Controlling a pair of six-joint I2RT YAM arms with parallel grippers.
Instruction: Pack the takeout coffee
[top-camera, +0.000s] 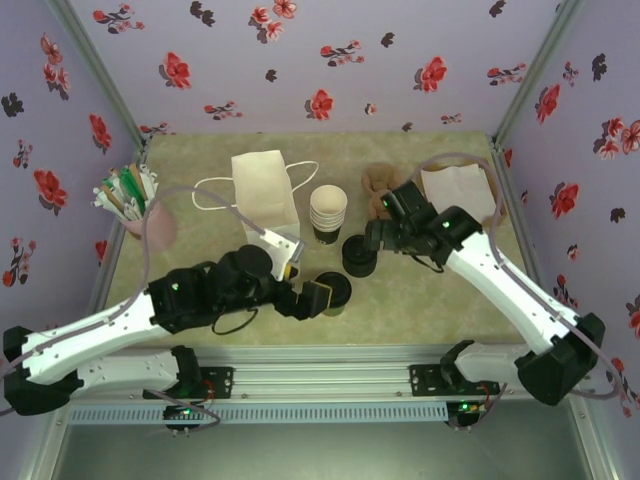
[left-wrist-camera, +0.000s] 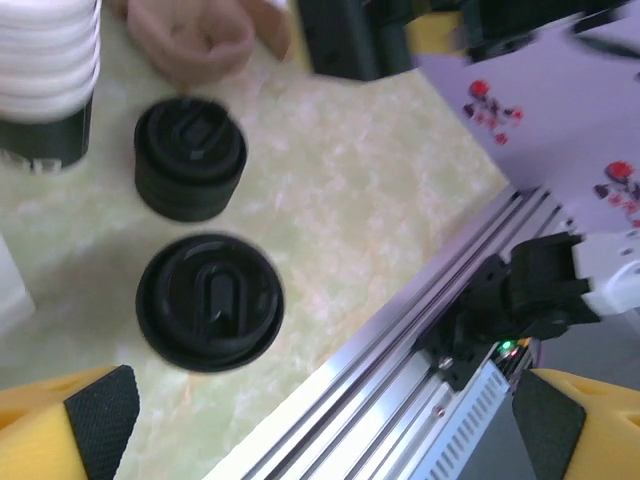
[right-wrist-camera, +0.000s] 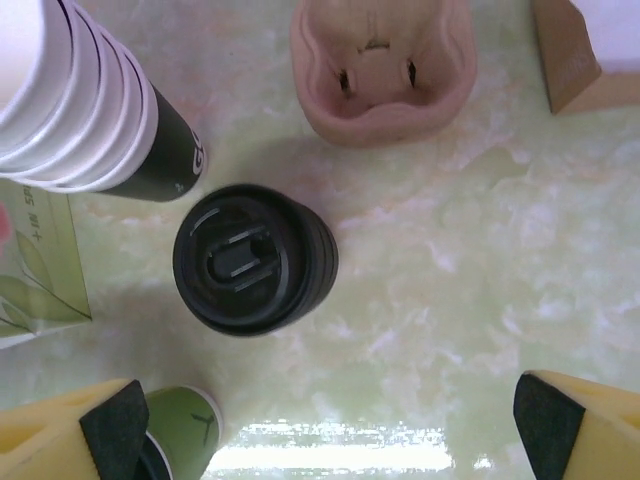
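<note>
The takeout coffee (top-camera: 336, 291) (left-wrist-camera: 210, 303), a small dark cup under a round black lid, stands upright on the table in front of the white paper bag (top-camera: 265, 193). My left gripper (top-camera: 316, 298) (left-wrist-camera: 325, 432) is open just left of the cup, which stands ahead of the left finger, outside the empty gap. The cup's greenish wall (right-wrist-camera: 186, 428) shows at the bottom left of the right wrist view. My right gripper (top-camera: 373, 238) (right-wrist-camera: 330, 430) hangs open and empty beside the stack of black lids (top-camera: 359, 255) (right-wrist-camera: 255, 258) (left-wrist-camera: 190, 158).
A stack of nested cream-rimmed cups (top-camera: 327, 213) (right-wrist-camera: 80, 100) (left-wrist-camera: 45, 75) stands right of the bag. A pulp cup carrier (top-camera: 380, 180) (right-wrist-camera: 383, 65) and a napkin holder (top-camera: 457, 190) are at the back right, stirrers (top-camera: 128, 192) at the far left. A green-and-white carton (right-wrist-camera: 35, 262) lies by the bag. The metal rail (top-camera: 330, 378) runs along the near edge.
</note>
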